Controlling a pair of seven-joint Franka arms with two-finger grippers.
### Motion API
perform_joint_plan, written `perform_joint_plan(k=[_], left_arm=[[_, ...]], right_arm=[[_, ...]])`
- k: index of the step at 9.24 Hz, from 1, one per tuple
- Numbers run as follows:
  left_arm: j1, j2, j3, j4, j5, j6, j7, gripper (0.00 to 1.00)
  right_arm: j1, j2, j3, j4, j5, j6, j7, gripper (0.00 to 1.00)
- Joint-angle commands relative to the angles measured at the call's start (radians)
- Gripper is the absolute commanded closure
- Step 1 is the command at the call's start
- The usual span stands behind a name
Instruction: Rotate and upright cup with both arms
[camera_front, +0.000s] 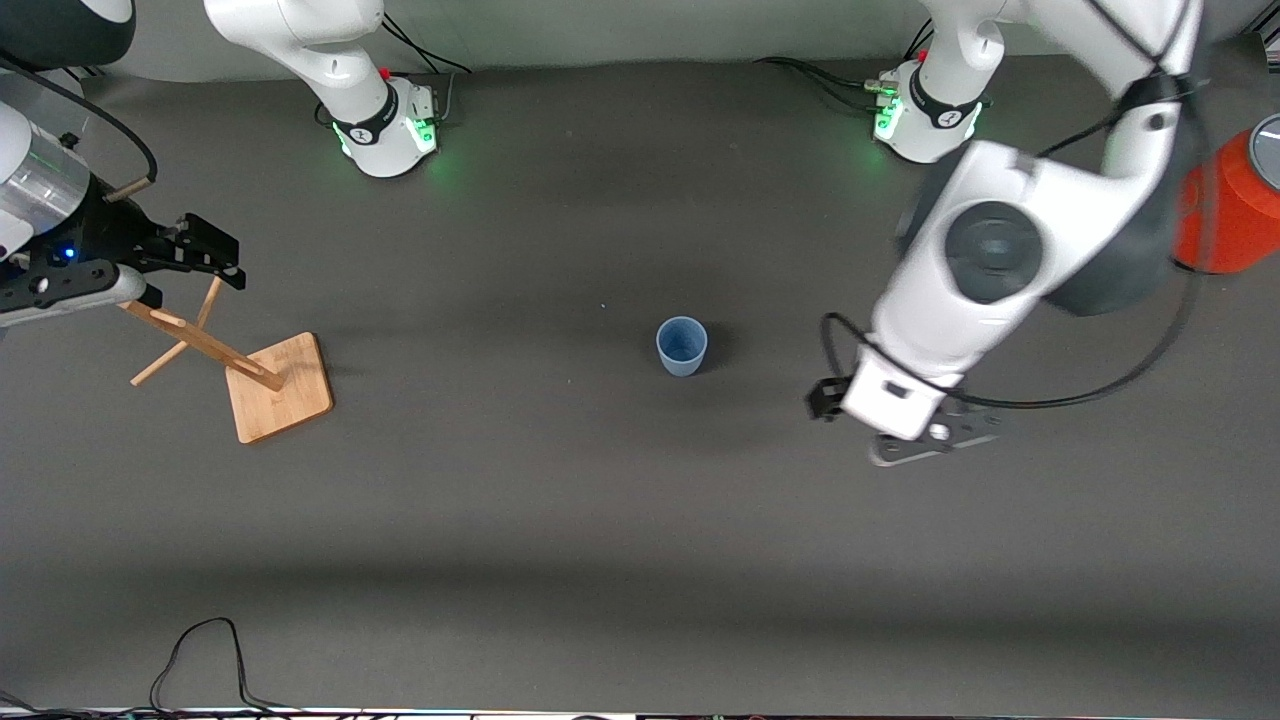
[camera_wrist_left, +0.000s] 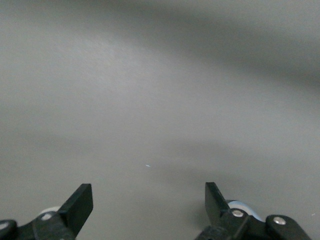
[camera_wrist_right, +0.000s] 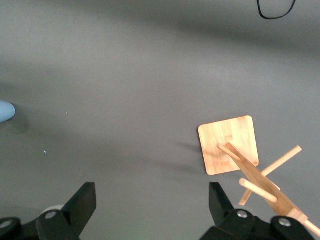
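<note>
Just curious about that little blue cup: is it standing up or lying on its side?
Standing upright: the front view looks straight down into the cup's open mouth.

Setting: robotics laboratory. Evidence: two white arms bolted by green-lit bases (camera_front: 392, 125) to a dark grey table (camera_front: 560, 520); loose cables (camera_front: 205, 660); sparse props, wooden peg stand (camera_front: 262, 380), red-orange cylinder (camera_front: 1225, 215).

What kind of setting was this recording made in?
Most likely a robotics lab bench: two white arms bolted to a dark-covered table, cables trailing at the edges, and only test props laid out, a blue cup, a wooden peg stand and a red-orange cylinder.
</note>
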Motion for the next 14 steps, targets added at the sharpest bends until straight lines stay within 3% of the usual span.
perform_joint_plan(k=[1, 3, 5, 7, 9, 14], left_arm=[[0.124, -0.153, -0.005, -0.119, -0.059, -0.036, 0.273, 0.0], [0.221, -0.321, -0.005, -0.253, -0.08, -0.052, 0.439, 0.0], [0.298, -0.451, -0.005, -0.326, -0.08, -0.146, 0.583, 0.0], [0.314, -0.612, -0.008, -0.53, -0.102, -0.05, 0.584, 0.0], [0.39, -0.61, -0.005, -0.537, -0.214, -0.039, 0.608, 0.0], [0.383, -0.598, -0.01, -0.517, -0.198, -0.049, 0.633, 0.0]], right_arm=[[0.026, 0.02, -0.021, 0.035, 0.019, -0.016, -0.019, 0.0], [0.017, 0.016, -0.031, 0.038, 0.057, -0.016, -0.022, 0.0], [0.015, 0.015, -0.031, 0.039, 0.057, -0.016, -0.02, 0.0], [0.015, 0.005, -0.031, 0.035, 0.057, -0.016, -0.02, 0.0], [0.017, 0.005, -0.03, 0.035, 0.054, -0.017, -0.02, 0.0], [0.017, 0.011, -0.03, 0.038, 0.054, -0.017, -0.02, 0.0]])
